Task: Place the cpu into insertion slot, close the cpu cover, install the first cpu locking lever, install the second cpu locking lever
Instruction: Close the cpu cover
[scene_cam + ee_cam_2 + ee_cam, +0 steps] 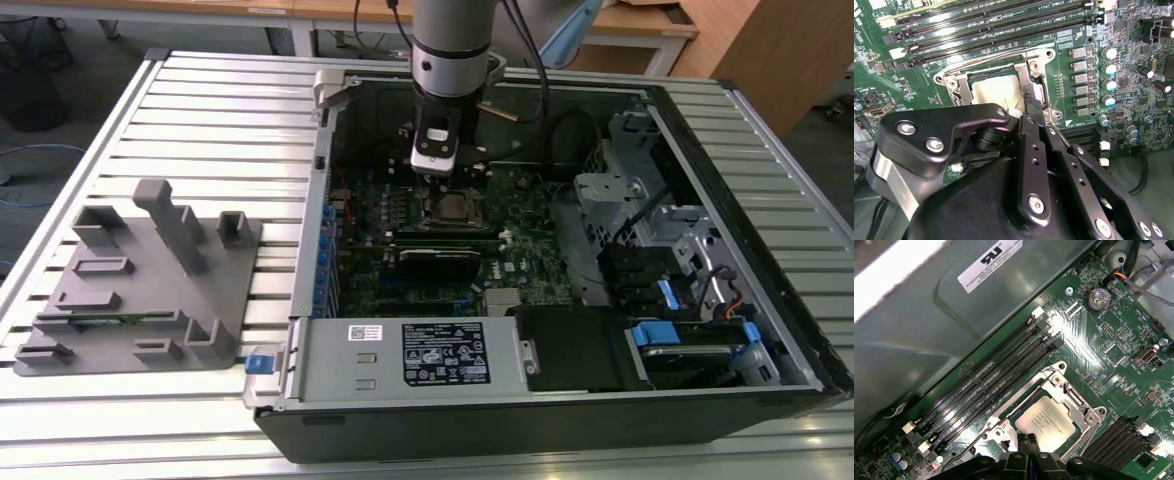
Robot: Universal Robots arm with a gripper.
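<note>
Inside the open computer case [747, 390] on the slatted surface [227, 110], the cpu [1046, 422] is seen already seated in the insertion slot [988, 76], silver top upward. The cpu cover [1080, 405] appears to be lowered around it, its cut-out framing the chip, so the first two steps are judged done. Whether either locking lever has been latched cannot be told; a bright wire is seen running along one edge of the socket in the second wrist view.

The gripper [1027, 442] is poised at the socket's edge, its fingers pressed together with nothing visibly held between them.

In the exterior view, the arm is shown standing over the board at about twelve o'clock within the case, and a grey fixture [134, 280] is seen at nine o'clock from the case. The chip's seating, the long memory slots [989, 375] and a coin cell [1099, 297] are given by the first wrist view. In the second wrist view, the gripper tip is shown against the cover's rim, with a row of capacitors [1109, 70] well apart from it.
</note>
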